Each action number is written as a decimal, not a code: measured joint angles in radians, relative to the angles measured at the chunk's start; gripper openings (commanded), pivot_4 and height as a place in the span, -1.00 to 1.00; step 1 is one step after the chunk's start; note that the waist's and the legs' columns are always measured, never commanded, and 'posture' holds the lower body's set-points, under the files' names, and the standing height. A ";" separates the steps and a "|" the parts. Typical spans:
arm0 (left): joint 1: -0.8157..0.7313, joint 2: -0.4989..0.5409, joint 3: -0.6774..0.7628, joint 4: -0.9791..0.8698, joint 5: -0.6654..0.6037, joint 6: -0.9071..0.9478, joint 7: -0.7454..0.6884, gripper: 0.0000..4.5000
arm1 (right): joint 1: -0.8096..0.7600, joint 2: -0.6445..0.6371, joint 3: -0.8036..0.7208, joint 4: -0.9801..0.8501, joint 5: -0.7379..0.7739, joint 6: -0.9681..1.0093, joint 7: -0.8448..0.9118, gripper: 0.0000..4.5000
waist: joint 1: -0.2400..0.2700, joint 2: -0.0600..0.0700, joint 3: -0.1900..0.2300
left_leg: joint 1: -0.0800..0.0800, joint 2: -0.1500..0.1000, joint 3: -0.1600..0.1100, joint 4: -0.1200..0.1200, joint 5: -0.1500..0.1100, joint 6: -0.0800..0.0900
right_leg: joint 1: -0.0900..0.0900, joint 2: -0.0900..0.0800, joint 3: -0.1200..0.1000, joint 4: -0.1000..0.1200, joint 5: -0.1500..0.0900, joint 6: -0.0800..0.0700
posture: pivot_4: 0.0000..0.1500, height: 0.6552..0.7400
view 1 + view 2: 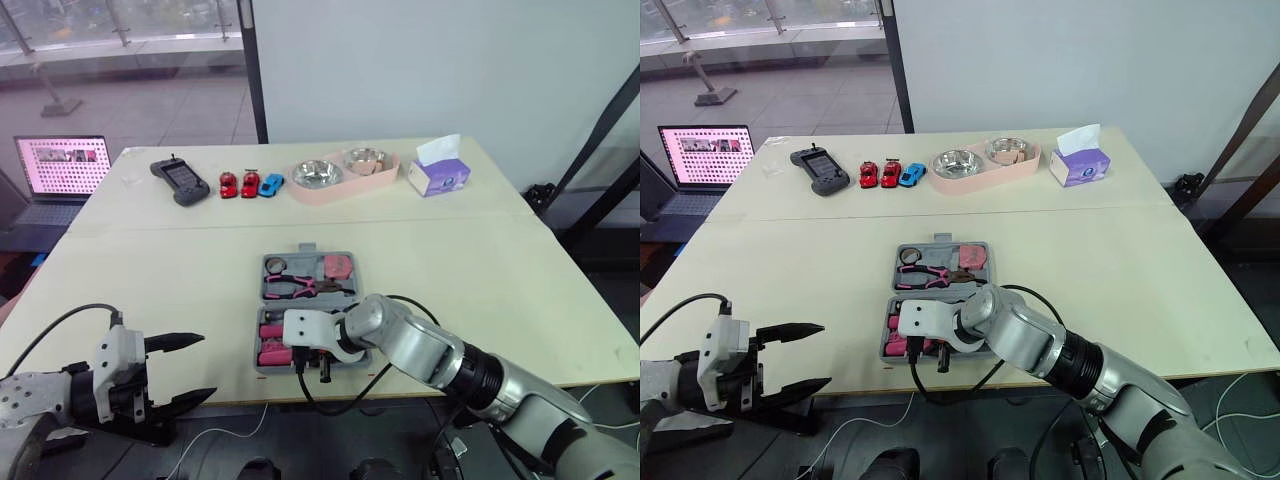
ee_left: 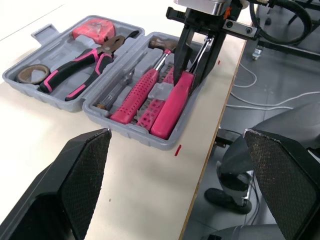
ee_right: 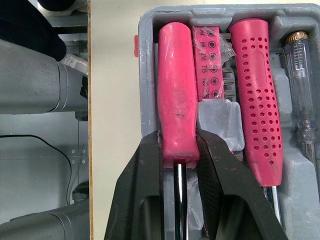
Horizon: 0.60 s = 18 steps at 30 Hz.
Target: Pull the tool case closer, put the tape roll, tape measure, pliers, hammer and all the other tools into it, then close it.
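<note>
**Inspector:** Recorded position of tool case (image 2: 125, 129)?

**Technician:** Found lying open on the table (image 1: 150, 270), close to the front edge. Noted pliers (image 2: 80, 65), tape roll (image 2: 31, 73) and tape measure (image 2: 95, 31) seated in the far half.

**Inspector:** Contents of the near half?

**Technician:** Logged, from the table edge inward: smooth pink-handled tool (image 3: 177, 90), bit holder (image 3: 207, 55), dotted pink handle (image 3: 255, 90), clear-handled screwdriver (image 3: 300, 90).

**Inspector:** Condition of right gripper (image 3: 179, 145)?

**Technician:** Found lowered into the near half. Closed narrowly against both sides of the smooth pink-handled tool, at the end meeting the silver shank (image 3: 179, 200). Observed lying in its slot.

**Inspector:** Condition of left gripper (image 1: 205, 365)?

**Technician:** Found above the table near its front edge, left of the case and well apart from it. Spread wide, with nothing held.
</note>
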 measured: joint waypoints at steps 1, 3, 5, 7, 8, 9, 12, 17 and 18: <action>0.000 0.000 0.000 0.000 0.000 0.000 0.002 1.00 | 0.001 0.002 0.000 0.000 -0.003 0.000 0.000 -0.03 | 0.000 0.000 0.000 | 0.000 0.000 0.000 0.000 0.000 0.000 | 0.000 0.000 0.000 0.000 0.000 0.000 | 1.00 1.00; 0.000 0.000 -0.001 0.000 0.000 0.001 0.004 1.00 | 0.007 0.007 0.000 0.001 -0.005 0.001 0.000 0.35 | 0.000 0.000 0.000 | 0.000 0.000 0.000 0.000 0.000 0.000 | 0.000 0.000 0.000 0.000 0.000 0.000 | 1.00 1.00; 0.000 0.000 -0.002 -0.001 0.000 0.002 0.005 1.00 | 0.009 0.009 -0.008 0.000 -0.003 0.003 0.001 0.35 | 0.000 0.000 0.000 | 0.000 0.000 0.000 0.000 0.000 0.000 | 0.000 0.000 0.000 0.000 0.000 0.000 | 1.00 1.00; 0.000 0.000 -0.005 -0.002 0.000 0.003 0.006 1.00 | 0.010 0.008 -0.027 -0.004 -0.001 0.008 0.003 0.35 | 0.002 0.000 0.000 | 0.000 0.000 0.000 0.000 0.000 0.000 | 0.000 0.000 0.000 0.000 0.000 0.000 | 1.00 1.00; 0.000 -0.001 -0.006 -0.002 0.000 0.003 0.006 1.00 | 0.010 0.006 -0.041 -0.012 0.003 0.010 0.005 0.35 | 0.002 0.000 0.000 | 0.000 0.000 0.000 0.000 0.000 0.000 | 0.000 0.000 0.000 0.000 0.000 0.000 | 1.00 1.00; 0.000 -0.001 -0.006 -0.003 0.000 0.003 0.007 1.00 | 0.010 0.003 -0.054 -0.023 0.004 0.011 0.006 0.35 | 0.001 0.000 0.000 | 0.000 0.000 0.000 0.000 0.000 0.000 | 0.000 0.000 0.000 0.000 0.000 0.000 | 1.00 1.00; -0.002 -0.001 -0.007 -0.005 0.000 0.003 0.009 1.00 | 0.028 0.001 -0.109 -0.066 0.025 0.023 0.006 0.35 | 0.001 0.000 0.000 | 0.000 0.000 0.000 0.000 0.000 0.000 | 0.000 0.000 0.000 0.000 0.000 0.000 | 1.00 1.00; -0.002 -0.003 -0.008 -0.008 0.000 0.004 0.016 1.00 | 0.144 0.021 -0.205 -0.142 0.078 0.019 -0.020 -0.16 | 0.001 0.000 0.000 | 0.000 0.000 0.000 0.000 0.000 0.000 | 0.001 0.000 0.000 0.000 0.000 0.000 | 1.00 1.00; -0.002 -0.003 -0.008 -0.009 0.000 0.004 0.016 1.00 | 0.168 0.024 -0.210 -0.147 0.083 0.008 -0.026 -0.41 | 0.001 0.000 0.000 | 0.000 0.000 0.000 0.000 0.000 0.000 | 0.000 0.000 0.000 0.000 0.000 0.000 | 1.00 1.00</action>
